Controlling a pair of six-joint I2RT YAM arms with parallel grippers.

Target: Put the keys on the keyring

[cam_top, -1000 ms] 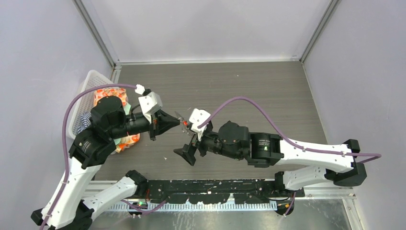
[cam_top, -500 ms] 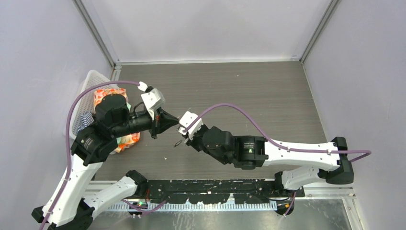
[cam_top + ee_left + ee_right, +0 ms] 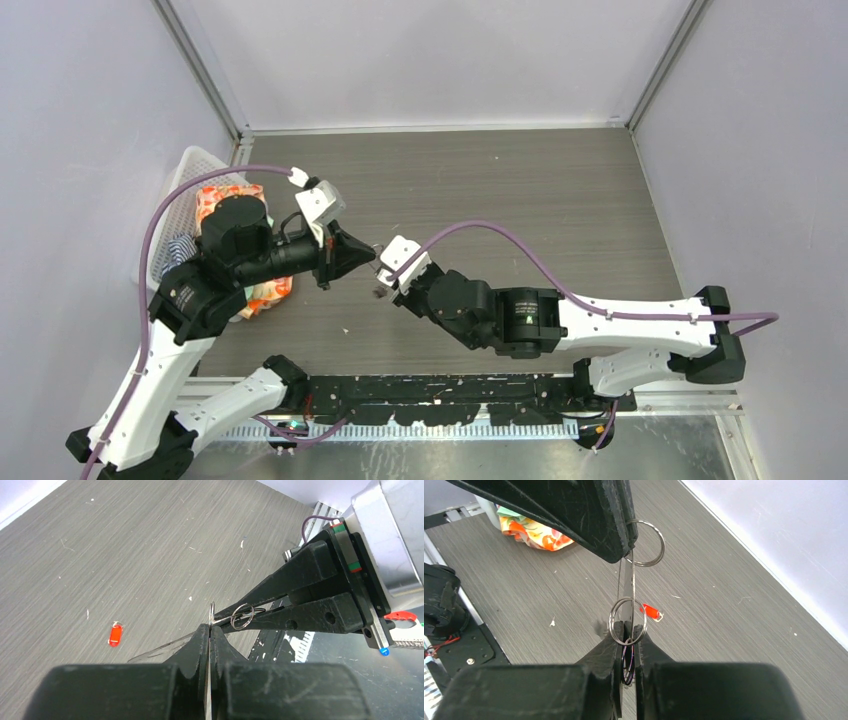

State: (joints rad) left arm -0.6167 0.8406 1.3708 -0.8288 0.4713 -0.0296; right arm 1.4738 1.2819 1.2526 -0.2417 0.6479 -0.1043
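The left gripper point(image 3: 209, 628), pinched fully shut, grips a silver keyring point(image 3: 212, 611); tip to tip, the right gripper point(image 3: 626, 629) clamps a second ring point(image 3: 611, 620), jaws almost together. Beneath them, the red-headed key point(image 3: 115, 635) lies loose on the left half of the table point(image 3: 150, 555).

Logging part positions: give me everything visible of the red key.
The red key is tiny: a bright red, plastic-looking oblong head with a small silvery bit at one end; the blade is too small to make out. It lies flat on the grey wood-grain table, alone, touched by neither the left gripper nor the right gripper.
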